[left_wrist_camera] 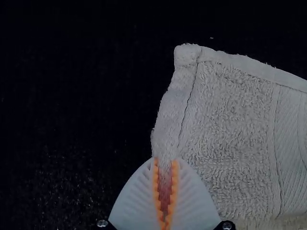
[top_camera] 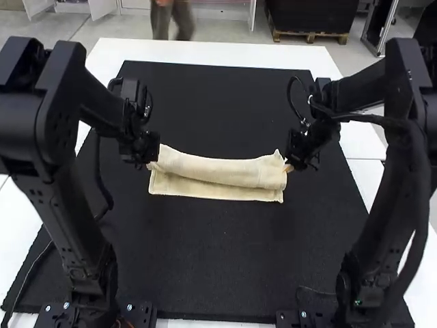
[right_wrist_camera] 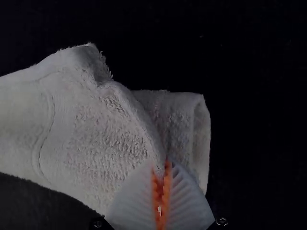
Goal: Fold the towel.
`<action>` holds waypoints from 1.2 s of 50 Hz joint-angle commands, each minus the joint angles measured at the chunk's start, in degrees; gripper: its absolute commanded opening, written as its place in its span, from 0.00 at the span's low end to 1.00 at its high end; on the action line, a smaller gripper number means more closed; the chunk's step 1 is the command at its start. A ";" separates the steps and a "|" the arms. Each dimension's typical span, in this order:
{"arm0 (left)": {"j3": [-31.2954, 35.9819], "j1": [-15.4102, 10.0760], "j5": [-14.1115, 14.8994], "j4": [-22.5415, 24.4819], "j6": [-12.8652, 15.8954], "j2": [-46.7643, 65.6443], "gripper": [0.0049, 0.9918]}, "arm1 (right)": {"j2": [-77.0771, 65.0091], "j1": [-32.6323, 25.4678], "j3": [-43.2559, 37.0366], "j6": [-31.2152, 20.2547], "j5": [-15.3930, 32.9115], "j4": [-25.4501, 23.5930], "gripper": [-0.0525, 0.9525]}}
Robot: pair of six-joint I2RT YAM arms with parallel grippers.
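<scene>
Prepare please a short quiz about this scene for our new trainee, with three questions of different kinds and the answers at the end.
1. Multiple choice: where does the left gripper hold the towel?
A) In the middle of its length
B) At the end on the robot's left
C) Nowhere, it holds nothing

2. True or false: the towel lies fully spread, in one single layer.

3. Fill in the missing word: the right gripper is closed on the towel's other end, and the mat on the table is ____ in colour.

Key: 1. B; 2. False; 3. black
</scene>
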 commanded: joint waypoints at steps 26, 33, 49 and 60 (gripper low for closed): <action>-5.95 -1.40 -3.98 0.02 2.87 -5.25 0.02 | -2.35 0.17 -5.33 1.21 2.96 2.88 0.04; -6.57 -1.32 -4.77 -1.12 3.49 -6.74 0.02 | -2.44 0.61 -5.59 1.30 2.96 2.88 0.04; -8.94 -1.40 -6.00 0.37 5.33 -7.88 0.80 | -2.35 0.78 -6.82 2.35 4.89 4.81 0.46; -9.03 -1.58 -5.73 0.46 5.60 -8.50 0.98 | -1.91 1.58 -8.93 2.35 4.54 7.36 0.90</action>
